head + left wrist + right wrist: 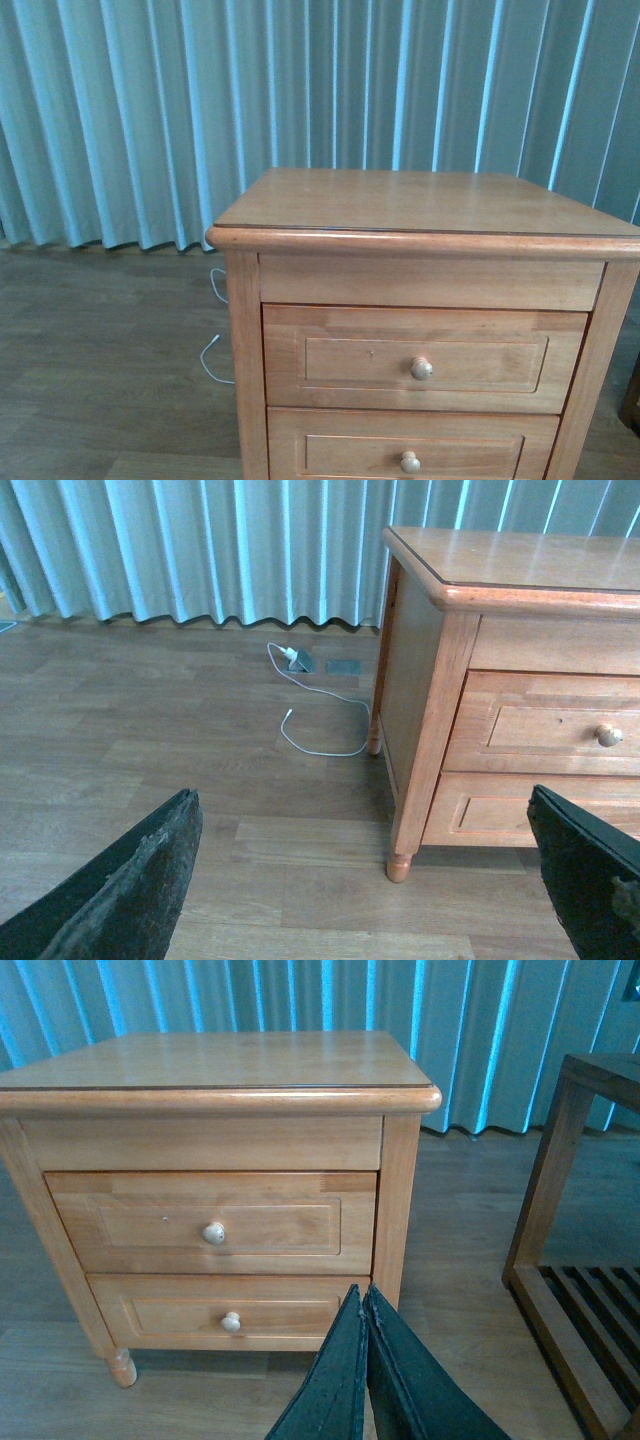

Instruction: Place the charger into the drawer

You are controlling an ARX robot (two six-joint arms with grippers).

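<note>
Right of centre in the front view, we see the honey-coloured wooden upper drawer (pixel 425 359) closed, long axis horizontal; our left gripper (pixel 365 880) is spread, right gripper (pixel 364 1305) pressed together.

Honey-coloured upper drawer (pixel 425 358) shut, pale round knob (pixel 421 368) centred.

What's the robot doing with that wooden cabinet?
Nothing is being held right now. The robot faces a honey-coloured wooden nightstand with two drawers, both shut. The upper, taller drawer with its round pale knob has not been opened. The left gripper is open with nothing in it, and the right gripper is closed on nothing, in front of the nightstand. A thin white cord lies on the wooden floor beside it. A white charger shows in the left wrist view.
</note>
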